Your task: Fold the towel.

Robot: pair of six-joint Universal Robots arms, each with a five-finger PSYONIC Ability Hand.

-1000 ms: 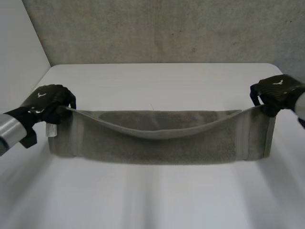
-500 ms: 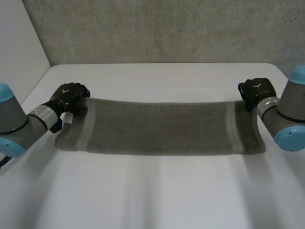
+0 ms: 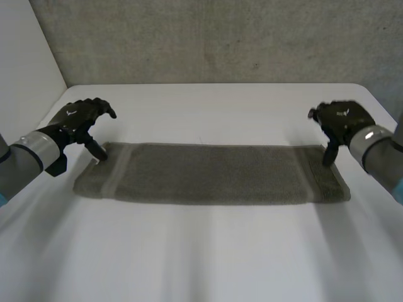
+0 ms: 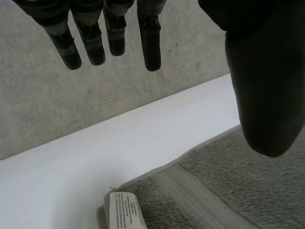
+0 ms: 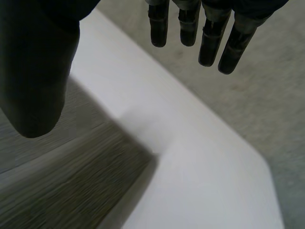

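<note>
Towel (image 3: pixel 214 173): grey-green, spread flat on the white desk (image 3: pixel 208 251), one layer showing, no part lifted. The long axis runs side to side across the head view, with the short ends pointing toward the two arms. The long edges lie roughly parallel to the concrete wall (image 3: pixel 208 38) behind the desk. A paler woven band (image 3: pixel 115 170) crosses the towel near the left short end, and another crosses near the right.

Left hand (image 3: pixel 79 118): at the towel's far left corner. Fingers (image 4: pixel 150 38) straight and spread, set well apart from the thumb (image 4: pixel 267 86), holding nothing. Thumb points down over the cloth just inside the corner; cannot tell whether its tip touches. A white printed label (image 4: pixel 125 212) sticks out at that corner, lying beside the towel's edge on the desk.

Middle stretch of the towel: flat, no hand on it.

Right hand: (image 3: pixel 343 118) at the far right corner. Fingers straight, relaxed, wide of the thumb, nothing between them. Thumb hangs over the towel's end by the corner; contact cannot be told. Fingertips are over the desk, short of its far edge.
</note>
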